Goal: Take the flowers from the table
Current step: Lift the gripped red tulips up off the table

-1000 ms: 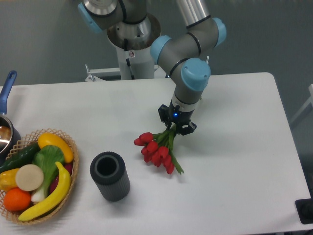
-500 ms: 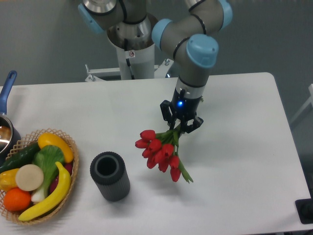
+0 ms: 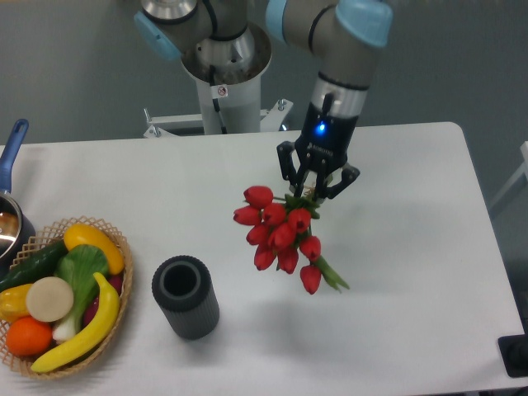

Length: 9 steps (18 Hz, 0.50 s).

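Along the table's [image 3: 429, 247] front edge, a basket [image 3: 49, 363] of fruit and vegetables fills the left corner and a dark cylindrical vase [image 3: 186, 297] stands just right of it, mouth up, seemingly ready for stems. Farther back, over the middle, the flowers [image 3: 280, 235] hang heads-down, apparently clear of the top, because the gripper [image 3: 315, 191] is clenched on their stems. A pot [image 3: 10, 223] sits at the left edge.
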Each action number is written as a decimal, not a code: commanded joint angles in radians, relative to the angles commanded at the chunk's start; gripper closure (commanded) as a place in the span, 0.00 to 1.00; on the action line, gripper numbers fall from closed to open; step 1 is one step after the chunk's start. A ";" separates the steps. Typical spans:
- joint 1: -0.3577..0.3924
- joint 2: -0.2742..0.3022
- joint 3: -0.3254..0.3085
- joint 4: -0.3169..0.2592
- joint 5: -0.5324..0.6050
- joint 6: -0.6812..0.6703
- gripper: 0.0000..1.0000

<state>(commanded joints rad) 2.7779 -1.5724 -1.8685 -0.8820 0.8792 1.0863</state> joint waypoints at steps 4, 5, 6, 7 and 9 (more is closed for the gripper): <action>0.015 0.008 0.037 -0.002 -0.031 -0.042 0.66; 0.017 0.009 0.040 -0.002 -0.032 -0.046 0.66; 0.017 0.009 0.043 -0.002 -0.032 -0.051 0.66; 0.019 0.009 0.045 -0.002 -0.032 -0.051 0.66; 0.025 0.008 0.048 -0.002 -0.031 -0.051 0.66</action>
<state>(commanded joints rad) 2.8025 -1.5646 -1.8209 -0.8836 0.8483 1.0354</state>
